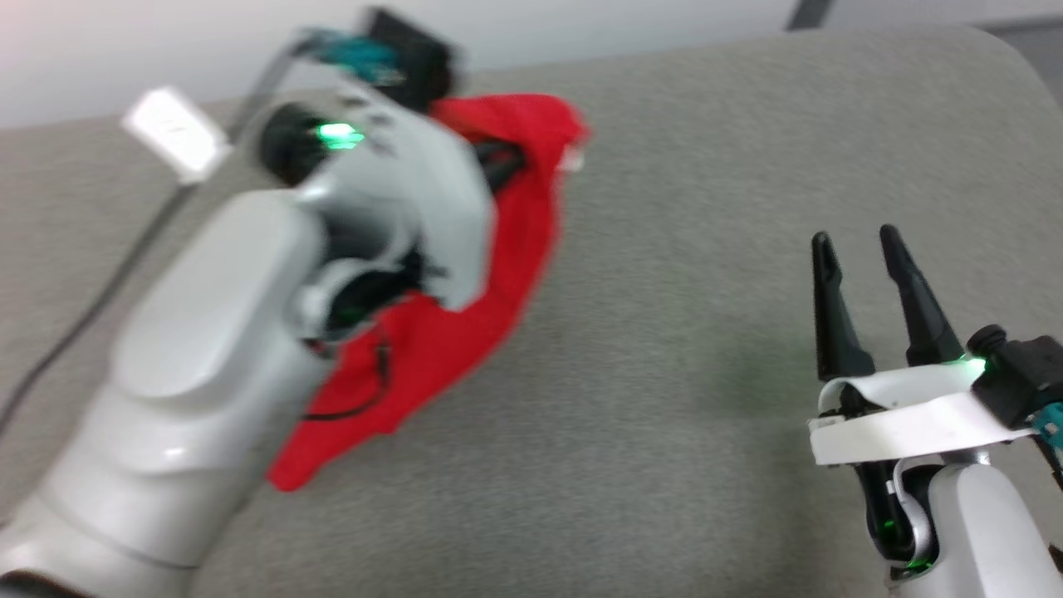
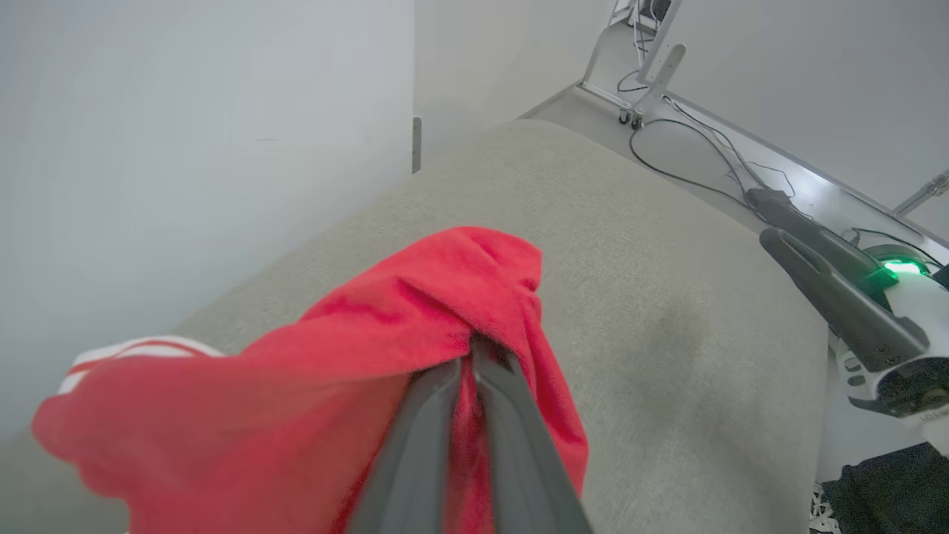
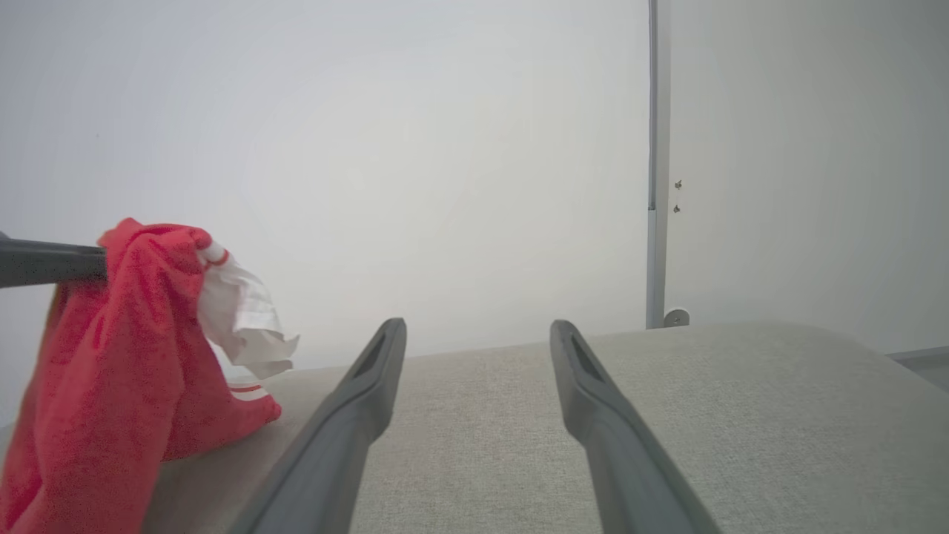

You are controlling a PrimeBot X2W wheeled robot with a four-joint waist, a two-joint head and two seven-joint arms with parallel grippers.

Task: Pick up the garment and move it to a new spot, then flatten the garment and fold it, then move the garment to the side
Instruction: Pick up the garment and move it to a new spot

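- Garment (image 1: 465, 332): a bright red knit shirt, bunched up and hanging from the left gripper (image 2: 472, 348) over the left part of a grey fabric surface (image 1: 706, 374).
- Left gripper: its two dark fingers are pressed together, pinching a fold of the red cloth near the top of the bundle. The cloth drapes down on both sides of them.
- In the right wrist view, a white sleeve (image 3: 241, 315) with red-and-white striped trim (image 3: 213, 254) hangs off the far side of the bundle. The lowest folds appear to reach the grey surface.
- Left arm (image 1: 208, 357): pale and blurred in the head view, it covers part of the shirt.
- Right gripper (image 1: 855, 239): its fingers are spread wide with nothing between them. It sits above the right part of the surface, well apart from the garment.
- A plain white wall (image 3: 445, 148) stands behind the surface, and cables (image 2: 689, 167) lie on the floor beyond its far corner.
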